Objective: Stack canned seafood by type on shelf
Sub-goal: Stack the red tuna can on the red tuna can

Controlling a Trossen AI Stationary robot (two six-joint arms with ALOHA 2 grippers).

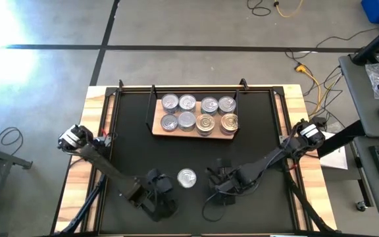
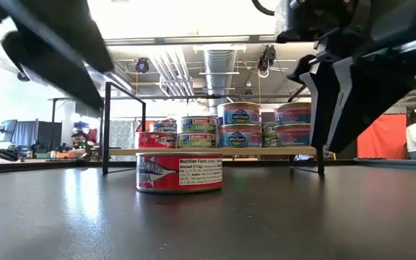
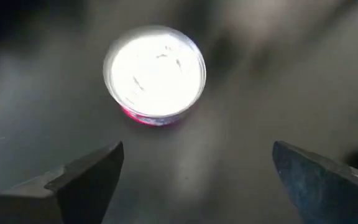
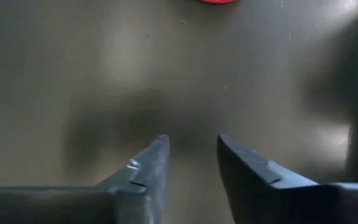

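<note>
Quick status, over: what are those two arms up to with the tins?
Left gripper open, empty, near lone tin on mat. Right gripper slightly apart, empty. Eight tin tops on shelf. Nothing blocking.

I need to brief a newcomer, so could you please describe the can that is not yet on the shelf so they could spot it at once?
Start at the black mat, then look below the wooden shelf, between the two grippers. The lone can stands there upright, silver-topped with a red label, while every other can sits on the shelf.
</note>
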